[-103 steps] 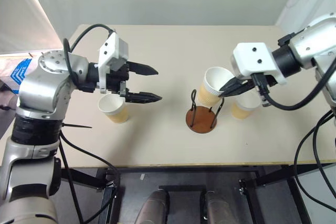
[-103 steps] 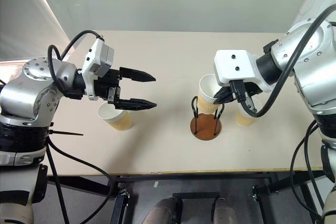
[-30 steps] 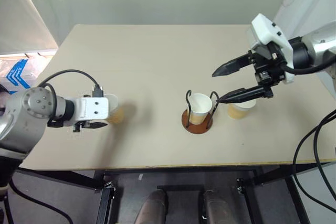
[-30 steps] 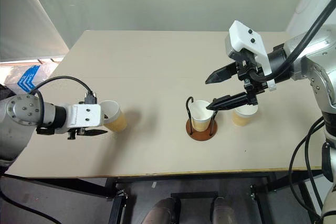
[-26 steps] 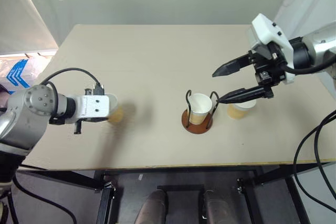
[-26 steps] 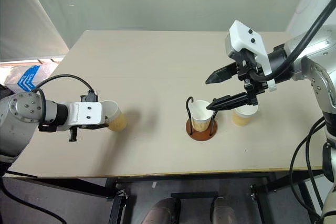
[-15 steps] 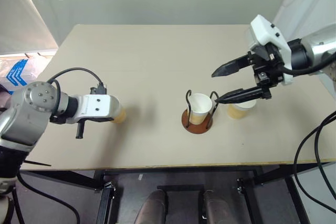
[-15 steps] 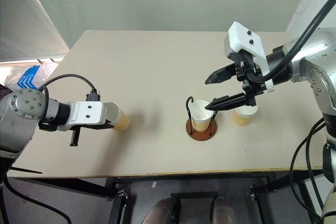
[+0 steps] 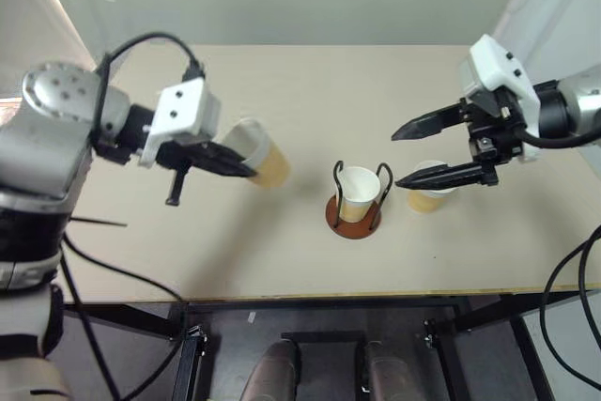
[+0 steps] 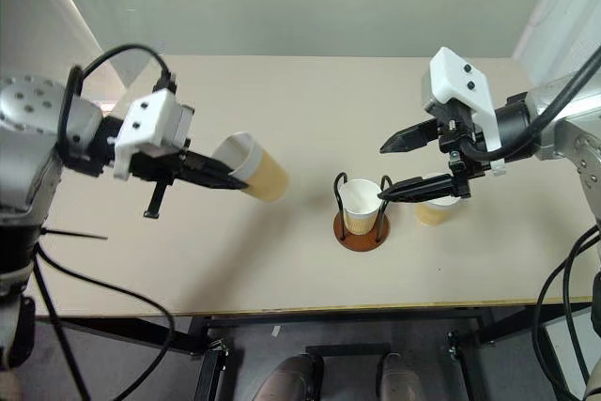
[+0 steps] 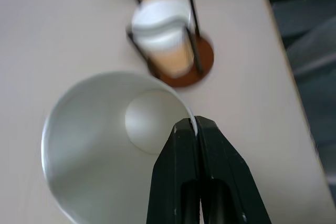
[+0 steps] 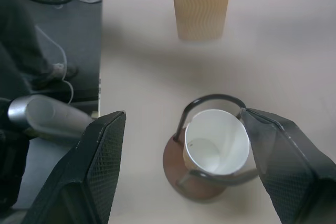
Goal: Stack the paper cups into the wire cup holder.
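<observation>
— Left gripper (image 10: 228,180) first: what has it got?

— Its two black fingers (image 11: 185,182) are pinched together on the rim of a paper cup (image 9: 258,158), one finger inside the white wall and one outside. That cup is off the table (image 9: 282,82), tipped on its side, mouth toward the arm and tan bottom pointing toward the middle of the table.

— And the right gripper (image 9: 404,153)?

— Spread wide and empty. It hangs above the table near the right edge, fingertips pointing inward toward the wire cup holder (image 9: 355,216). In the right wrist view the two fingers stand on either side of the holder without touching it.

— Where does the holder sit?

— On the table, nearer the front edge than the back, a little right of centre. Its reddish-brown disc lies flat and the black wire loops stand upright.

— Anything in it?

— One cup in the holder (image 9: 358,193), upright between the loops, white mouth open upward.

— The last cup?

— The third cup (image 9: 428,197) stands upright on the table just beside the holder, on its right-edge side, partly under the right gripper's lower finger.
</observation>
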Motion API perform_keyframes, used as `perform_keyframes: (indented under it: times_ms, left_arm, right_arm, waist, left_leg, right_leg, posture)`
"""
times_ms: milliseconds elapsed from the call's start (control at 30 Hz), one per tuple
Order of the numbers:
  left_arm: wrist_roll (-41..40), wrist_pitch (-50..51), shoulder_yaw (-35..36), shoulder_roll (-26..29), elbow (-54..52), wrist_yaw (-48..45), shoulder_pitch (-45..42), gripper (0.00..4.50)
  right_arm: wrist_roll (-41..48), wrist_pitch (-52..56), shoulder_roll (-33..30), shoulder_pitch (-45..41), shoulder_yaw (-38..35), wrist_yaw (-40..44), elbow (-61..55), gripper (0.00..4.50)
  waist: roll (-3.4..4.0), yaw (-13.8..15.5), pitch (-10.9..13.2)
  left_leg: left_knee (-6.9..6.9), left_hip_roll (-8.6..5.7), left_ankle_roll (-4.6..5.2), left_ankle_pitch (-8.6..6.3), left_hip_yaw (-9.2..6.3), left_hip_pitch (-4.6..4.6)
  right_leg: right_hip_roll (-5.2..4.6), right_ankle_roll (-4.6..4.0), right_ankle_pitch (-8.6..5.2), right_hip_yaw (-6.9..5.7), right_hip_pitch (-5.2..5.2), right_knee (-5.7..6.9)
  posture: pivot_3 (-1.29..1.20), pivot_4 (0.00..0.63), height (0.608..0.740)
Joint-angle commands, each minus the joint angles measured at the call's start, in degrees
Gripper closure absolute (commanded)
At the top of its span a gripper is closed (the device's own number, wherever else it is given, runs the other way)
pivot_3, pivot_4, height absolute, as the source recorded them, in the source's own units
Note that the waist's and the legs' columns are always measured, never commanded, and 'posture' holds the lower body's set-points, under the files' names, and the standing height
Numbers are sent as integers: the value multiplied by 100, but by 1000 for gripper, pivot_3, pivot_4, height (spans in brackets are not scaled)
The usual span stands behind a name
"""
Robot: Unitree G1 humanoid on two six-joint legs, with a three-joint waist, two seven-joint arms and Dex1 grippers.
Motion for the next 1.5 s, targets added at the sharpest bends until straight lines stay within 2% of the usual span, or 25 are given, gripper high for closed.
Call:
perform_keyframes:
  times_ms: [33,133,367,833,1233,1367,1500]
  left_arm:
    - [-125,10,-133,-286,255,-267,-540,4489]
    - [-262,-21,-280,-462,405,-295,-811,4489]
    - [-300,-814,-988,-1289,1440,-295,-1741,4489]
    - [-164,-2283,-1951,-2222,2898,-295,-2381,4489]
    - [-394,-2877,-2570,-2302,3236,-295,-2584,4489]
    - [-46,-3544,-2906,-2684,3594,-295,-2726,4489]
    - [-68,-3761,-3143,-2771,3635,-295,-2785,4489]
  right_arm:
    - [317,277,-206,234,-577,-287,-401,782]
    - [492,445,-259,415,-766,-492,-584,782]
    - [942,906,-496,535,-1220,-989,-930,782]
    - [1685,1471,-1220,524,-1936,-1637,-1186,782]
    - [2618,1838,-1281,400,-2269,-2414,-1352,782]
    - [2822,1847,-1196,644,-2524,-2760,-1509,782]
    - [2956,1769,-1291,742,-2590,-2869,-1485,782]
  waist:
    - [0,13,0]
    - [0,14,0]
    - [-6,36,4]
    - [-6,81,5]
    - [-4,99,5]
    - [-3,153,5]
    - [-2,167,5]
  left_leg:
    - [4,0,2,-1,0,0]
    - [21,-1,13,-5,1,-5]
    - [31,-8,25,-6,7,-9]
    - [41,-34,61,-28,8,-34]
    - [84,-54,64,-36,15,-84]
    - [133,-62,74,-52,17,-103]
    - [140,-92,94,-63,31,-104]
  right_leg:
    - [0,3,1,0,4,-1]
    - [-2,15,1,0,12,-8]
    - [-4,63,8,10,22,-17]
    - [-17,188,3,32,25,-35]
    - [-32,251,18,33,28,-99]
    - [-40,269,22,33,33,-103]
    - [-79,293,33,28,36,-105]
  posture:
    - [0,150,740]
    - [0,150,740]
    - [0,150,740]
    - [0,150,740]
    - [0,150,740]
    - [0,150,740]
    - [0,150,740]
